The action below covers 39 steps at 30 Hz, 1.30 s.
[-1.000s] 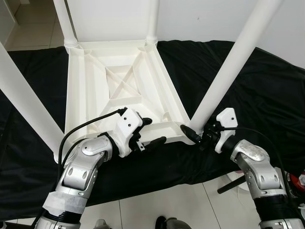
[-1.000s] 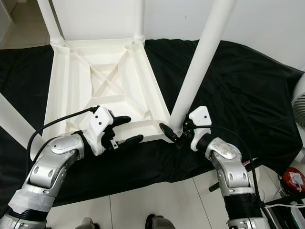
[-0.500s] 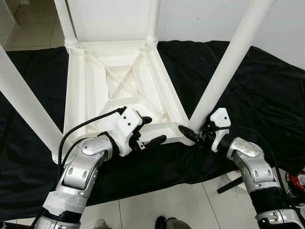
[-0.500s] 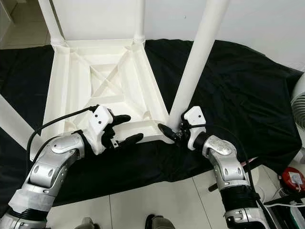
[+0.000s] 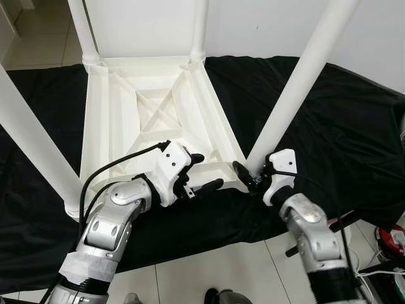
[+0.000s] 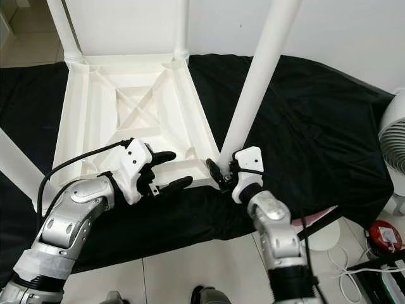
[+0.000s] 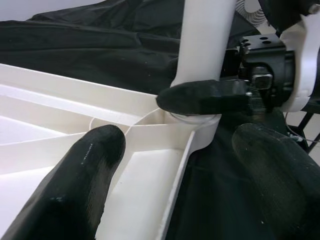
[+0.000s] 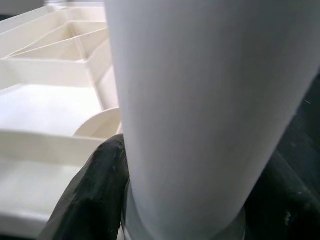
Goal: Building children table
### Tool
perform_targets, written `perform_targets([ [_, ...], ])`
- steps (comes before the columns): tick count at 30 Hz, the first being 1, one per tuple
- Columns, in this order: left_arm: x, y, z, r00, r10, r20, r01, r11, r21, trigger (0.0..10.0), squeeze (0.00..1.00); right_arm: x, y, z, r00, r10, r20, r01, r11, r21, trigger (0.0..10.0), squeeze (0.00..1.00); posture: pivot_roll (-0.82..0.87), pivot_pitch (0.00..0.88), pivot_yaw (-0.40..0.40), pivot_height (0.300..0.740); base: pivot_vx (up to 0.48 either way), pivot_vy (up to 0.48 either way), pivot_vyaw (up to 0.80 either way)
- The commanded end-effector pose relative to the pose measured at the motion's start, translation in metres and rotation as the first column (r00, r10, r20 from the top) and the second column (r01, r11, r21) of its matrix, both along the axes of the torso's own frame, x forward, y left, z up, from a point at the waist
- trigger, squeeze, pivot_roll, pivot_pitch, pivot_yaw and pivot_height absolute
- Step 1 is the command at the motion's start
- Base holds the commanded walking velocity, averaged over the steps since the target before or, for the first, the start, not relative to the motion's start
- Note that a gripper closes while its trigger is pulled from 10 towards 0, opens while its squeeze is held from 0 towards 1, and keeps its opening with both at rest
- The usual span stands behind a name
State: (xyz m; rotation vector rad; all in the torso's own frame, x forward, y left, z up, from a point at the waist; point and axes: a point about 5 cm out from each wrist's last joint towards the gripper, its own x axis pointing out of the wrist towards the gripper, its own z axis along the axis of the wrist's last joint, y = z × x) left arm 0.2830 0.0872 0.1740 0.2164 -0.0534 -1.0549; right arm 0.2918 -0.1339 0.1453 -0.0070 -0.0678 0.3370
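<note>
Left eye view: a white plastic children's table (image 5: 152,114) lies upside down on a black cloth (image 5: 342,133) spread over a work table (image 5: 209,272), its ribbed underside facing up and its four white legs rising from the corners. The near right leg (image 5: 297,82) stands in the table's corner socket closest to the robot's right arm. The right gripper (image 5: 252,178) is at the foot of that leg, its black fingers (image 8: 95,195) closed around the leg on either side just above the socket; in the right wrist view the leg sits between them, though whether both press firmly on it is hard to judge. The left gripper (image 5: 201,172) is at the table's near edge, just beside that same corner, its fingers (image 7: 85,170) spread wide and straddling the rim, one over the ribbed inside and one outside over the cloth. A white fan (image 6: 395,139) stands beyond the cloth, well apart from the table
</note>
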Motion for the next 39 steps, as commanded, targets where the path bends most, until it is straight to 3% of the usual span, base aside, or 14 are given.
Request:
perform_targets([
  [1,0.000,-0.001,-0.002,1.000,0.014,-0.001,-0.014,1.000,0.001,10.0,0.00,-0.004,0.008,-0.008,0.998,-0.041,-0.057,0.043,0.998,0.035,10.0,0.00,0.02,0.085,-0.043,0.740,0.000,0.000,0.00],
  [3,0.000,0.001,-0.002,1.000,0.014,0.000,-0.014,1.000,0.004,10.0,0.00,-0.008,0.022,-0.009,0.993,-0.098,-0.071,0.102,0.993,0.067,10.0,0.00,0.04,0.088,-0.046,0.740,0.000,0.000,0.00],
  [6,0.000,0.002,-0.002,1.000,0.017,0.000,-0.017,1.000,0.009,10.0,0.00,-0.010,0.032,-0.007,0.993,-0.100,-0.061,0.105,0.992,0.068,10.0,0.00,0.04,0.088,-0.046,0.740,0.000,0.000,0.00],
  [10,-0.002,0.002,-0.002,1.000,0.015,-0.002,-0.015,1.000,0.010,10.0,0.00,-0.009,0.032,-0.002,0.993,-0.107,-0.046,0.110,0.992,0.069,10.0,0.00,0.04,0.085,-0.048,0.740,0.000,0.000,0.00],
  [11,-0.002,0.001,-0.003,1.000,0.014,-0.001,-0.014,1.000,0.009,10.0,0.00,-0.009,0.026,0.001,0.993,-0.111,-0.050,0.115,0.990,0.079,10.0,1.00,0.04,0.083,-0.055,0.740,0.000,0.000,0.00],
  [19,0.000,0.001,-0.002,1.000,0.024,0.004,-0.024,1.000,0.005,10.0,0.00,-0.010,0.007,0.009,0.997,-0.073,-0.004,0.073,0.995,0.064,10.0,1.00,0.04,0.083,-0.058,0.740,0.000,0.000,0.00],
  [25,0.000,0.003,-0.001,0.999,0.031,0.006,-0.031,0.999,0.005,10.0,0.00,-0.016,-0.005,0.012,0.995,0.094,0.039,-0.094,0.996,0.002,10.0,1.00,0.03,0.086,-0.056,0.740,0.000,0.000,0.00],
  [26,0.000,0.003,-0.001,0.999,0.032,0.006,-0.032,0.999,0.006,10.0,0.00,-0.018,-0.009,0.011,0.988,0.154,0.031,-0.154,0.988,-0.001,10.0,0.00,0.03,0.093,-0.049,0.740,0.000,0.000,0.00],
  [29,0.001,0.004,-0.001,0.999,0.033,0.006,-0.033,0.999,0.008,10.0,0.00,-0.022,-0.018,0.012,0.959,0.282,0.028,-0.281,0.959,-0.039,10.0,0.00,0.03,0.094,-0.044,0.740,0.000,0.000,0.00],
  [31,0.002,0.004,-0.001,0.999,0.033,0.006,-0.033,0.999,0.009,10.0,0.00,-0.022,-0.019,0.012,0.953,0.300,0.030,-0.299,0.953,-0.049,10.0,0.00,0.03,0.094,-0.044,0.740,0.000,0.000,0.00],
  [35,0.004,0.004,0.001,1.000,0.028,0.010,-0.028,1.000,0.010,10.0,0.00,-0.011,-0.033,0.010,0.919,0.393,-0.002,-0.391,0.913,-0.120,10.0,0.00,0.03,0.094,-0.030,0.740,0.000,0.000,0.00],
  [39,0.004,0.003,0.001,1.000,0.019,0.013,-0.019,1.000,0.014,10.0,0.00,0.001,-0.037,0.007,0.917,0.398,-0.016,-0.394,0.903,-0.170,10.0,0.00,0.03,0.086,-0.026,0.740,0.000,0.000,0.00],
])
